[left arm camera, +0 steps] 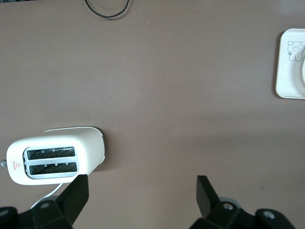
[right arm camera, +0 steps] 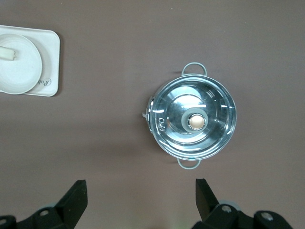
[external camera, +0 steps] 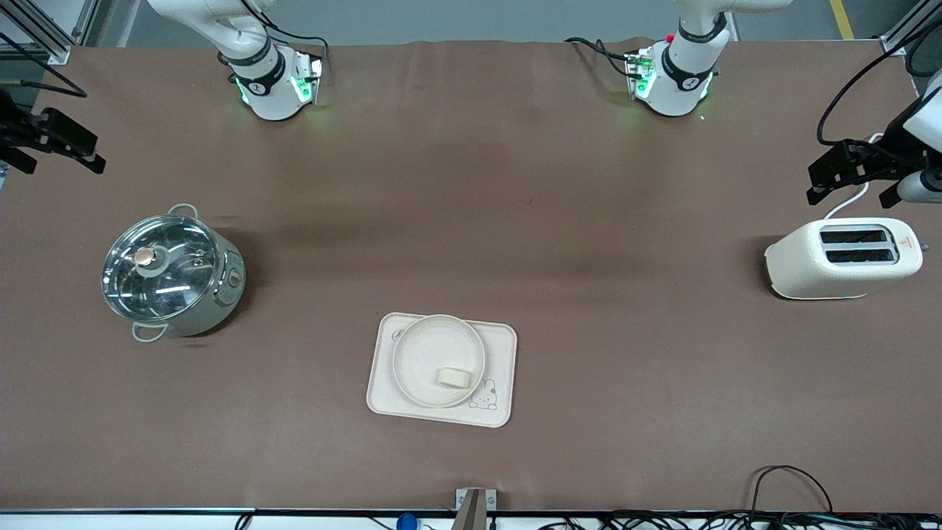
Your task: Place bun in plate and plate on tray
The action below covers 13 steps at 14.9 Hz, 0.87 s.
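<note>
The bun (external camera: 454, 377) lies in the round cream plate (external camera: 412, 353), toward its front rim. The plate rests on the rectangular tray (external camera: 503, 340) with the rabbit drawing, near the table's front edge at mid-table. The right wrist view shows the bun (right arm camera: 7, 53), plate (right arm camera: 21, 71) and tray (right arm camera: 51, 62) at its edge; the left wrist view shows a tray corner (left arm camera: 287, 71). My left gripper (external camera: 850, 193) (left arm camera: 141, 183) hangs open and empty over the table by the toaster. Over the right arm's end, my right gripper (external camera: 62, 163) (right arm camera: 140, 186) hangs open and empty too.
A steel pot with a glass lid (external camera: 171, 274) (right arm camera: 193, 121) stands toward the right arm's end. A white toaster (external camera: 843, 258) (left arm camera: 55, 160) stands toward the left arm's end. A black cable loop (external camera: 791, 482) lies at the front edge.
</note>
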### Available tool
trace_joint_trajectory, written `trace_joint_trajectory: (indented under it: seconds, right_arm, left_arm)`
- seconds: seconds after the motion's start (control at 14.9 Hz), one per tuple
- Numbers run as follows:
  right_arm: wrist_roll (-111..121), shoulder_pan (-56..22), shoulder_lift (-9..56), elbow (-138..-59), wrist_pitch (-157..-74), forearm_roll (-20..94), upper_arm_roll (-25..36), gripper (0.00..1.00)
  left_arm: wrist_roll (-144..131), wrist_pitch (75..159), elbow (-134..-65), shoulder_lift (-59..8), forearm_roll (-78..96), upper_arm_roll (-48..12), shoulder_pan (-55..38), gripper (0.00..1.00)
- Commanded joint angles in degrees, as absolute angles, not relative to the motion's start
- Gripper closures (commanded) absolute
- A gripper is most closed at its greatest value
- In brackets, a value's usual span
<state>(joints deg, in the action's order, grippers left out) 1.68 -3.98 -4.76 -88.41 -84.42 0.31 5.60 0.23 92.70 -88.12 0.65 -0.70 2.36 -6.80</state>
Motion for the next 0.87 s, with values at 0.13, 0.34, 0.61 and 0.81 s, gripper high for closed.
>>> trace_joint_trajectory:
  seconds: [0.13,0.34,0.61,0.81]
  right_arm:
    - [8.1,-0.9,-6.8,-90.8,-85.5,-0.1,4.0,0.00]
    - [8.2,-0.9,-6.9,-90.8,-84.8,0.1,4.0,0.00]
    - [8.3,-0.6,-6.8,-90.8,-83.9,0.2,3.9,0.00]
    - [8.3,-0.9,-6.5,-90.8,-84.5,0.2,4.0,0.00]
  left_arm:
    - [1.6,91.6,-87.1,0.4,-0.3,2.6,-6.2,0.00]
    - [1.8,91.6,-87.1,0.3,-0.3,2.7,-6.1,0.00]
    - [1.8,91.6,-87.1,0.4,-0.3,2.7,-6.1,0.00]
    - [0.3,91.6,-86.8,0.3,-0.3,2.7,-6.1,0.00]
